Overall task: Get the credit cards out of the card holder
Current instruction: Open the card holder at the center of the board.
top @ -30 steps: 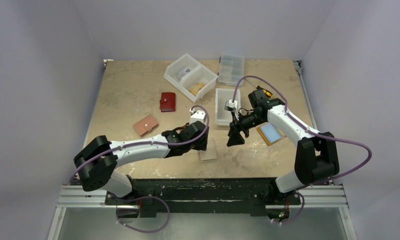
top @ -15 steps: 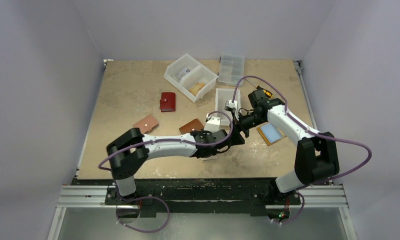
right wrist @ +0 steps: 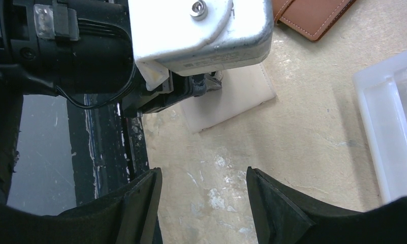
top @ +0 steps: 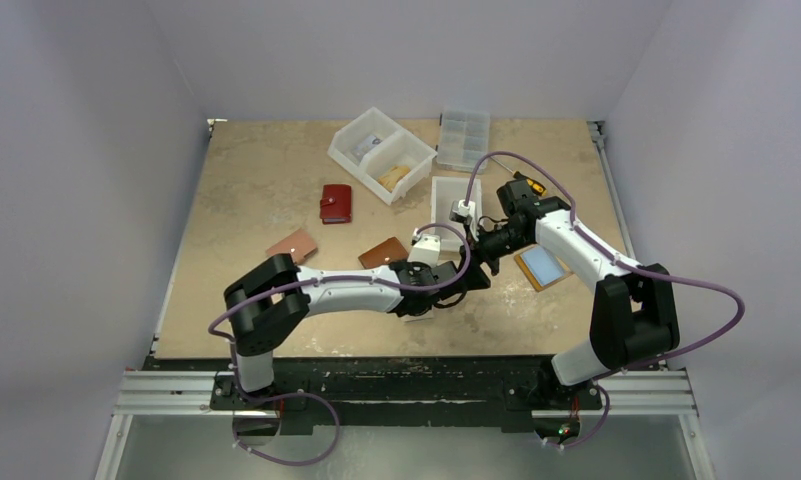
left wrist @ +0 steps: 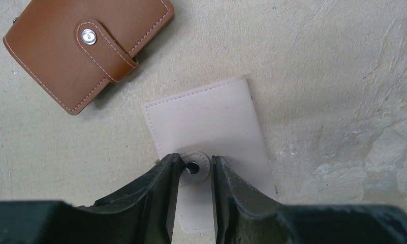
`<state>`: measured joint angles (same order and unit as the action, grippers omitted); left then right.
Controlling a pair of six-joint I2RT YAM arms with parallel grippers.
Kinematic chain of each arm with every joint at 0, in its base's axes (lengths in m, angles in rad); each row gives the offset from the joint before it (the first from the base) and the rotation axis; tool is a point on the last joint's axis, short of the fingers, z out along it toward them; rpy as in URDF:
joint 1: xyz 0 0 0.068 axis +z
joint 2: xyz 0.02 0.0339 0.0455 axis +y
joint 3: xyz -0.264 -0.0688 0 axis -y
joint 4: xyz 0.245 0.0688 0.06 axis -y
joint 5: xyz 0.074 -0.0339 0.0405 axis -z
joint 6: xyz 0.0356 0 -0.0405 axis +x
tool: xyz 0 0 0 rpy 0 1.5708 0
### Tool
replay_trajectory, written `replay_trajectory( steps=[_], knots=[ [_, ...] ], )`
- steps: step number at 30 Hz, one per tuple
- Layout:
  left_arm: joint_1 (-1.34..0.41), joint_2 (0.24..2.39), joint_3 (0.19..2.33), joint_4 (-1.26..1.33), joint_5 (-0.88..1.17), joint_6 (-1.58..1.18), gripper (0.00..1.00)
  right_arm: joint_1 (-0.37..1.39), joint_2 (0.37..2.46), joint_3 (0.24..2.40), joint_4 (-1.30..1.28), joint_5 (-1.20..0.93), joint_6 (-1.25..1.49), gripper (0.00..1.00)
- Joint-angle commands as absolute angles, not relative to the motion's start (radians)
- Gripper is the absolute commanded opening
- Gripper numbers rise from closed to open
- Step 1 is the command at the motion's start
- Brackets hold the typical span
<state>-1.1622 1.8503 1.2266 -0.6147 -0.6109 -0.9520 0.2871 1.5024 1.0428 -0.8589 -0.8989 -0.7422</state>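
A cream card holder (left wrist: 206, 119) lies flat on the table, and a corner of it shows in the right wrist view (right wrist: 231, 101). My left gripper (left wrist: 193, 168) is down on its near end. The fingers (left wrist: 158, 193) are closed narrowly on its snap strap (left wrist: 195, 170), whose dark snap hole faces up. In the top view the left gripper (top: 434, 298) covers most of the holder (top: 422, 310). No credit cards show; any in the holder are hidden. My right gripper (right wrist: 204, 203) is open and empty above bare table, just right of the left wrist (top: 478, 262).
A brown snap holder (left wrist: 84, 51) lies up and left of the cream one (top: 383, 252). A pink holder (top: 292, 246) and a red one (top: 336, 203) lie further left. White bins (top: 381, 153), a clear box (top: 463, 138) and a white tray (top: 454, 195) stand behind. A brown-edged light blue flat item (top: 542, 266) lies right.
My left arm has swung right over the cream holder, uncovering the brown holder. My right gripper has stayed where it was. Almost nothing has moved in the last half second.
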Motion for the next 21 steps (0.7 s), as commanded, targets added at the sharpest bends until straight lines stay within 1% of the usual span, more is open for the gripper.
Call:
replay_trajectory(
  steps=[1, 6, 11, 16, 18, 21],
  knots=[
    [-1.17, 1.783, 1.19, -0.585, -0.574, -0.975, 0.33, 0.285, 1.49, 1.048, -0.85, -0.896, -0.742, 0.69],
    [-1.175, 1.732, 1.135, -0.541, -0.548, -0.986, 0.34, 0.285, 1.494, 1.048, -0.851, -0.893, -0.743, 0.69],
    [-1.175, 1.756, 1.115, -0.542, -0.561, -1.004, 0.32, 0.285, 1.496, 1.048, -0.851, -0.891, -0.744, 0.69],
    [-1.175, 1.764, 1.099, -0.541, -0.566, -1.015, 0.25, 0.285, 1.498, 1.049, -0.853, -0.891, -0.747, 0.69],
    [-1.175, 1.758, 1.092, -0.541, -0.573, -1.017, 0.19, 0.285, 1.497, 1.049, -0.854, -0.891, -0.749, 0.69],
    [-1.175, 1.737, 1.081, -0.54, -0.59, -1.013, 0.09, 0.285, 1.499, 1.05, -0.857, -0.894, -0.751, 0.69]
  ],
)
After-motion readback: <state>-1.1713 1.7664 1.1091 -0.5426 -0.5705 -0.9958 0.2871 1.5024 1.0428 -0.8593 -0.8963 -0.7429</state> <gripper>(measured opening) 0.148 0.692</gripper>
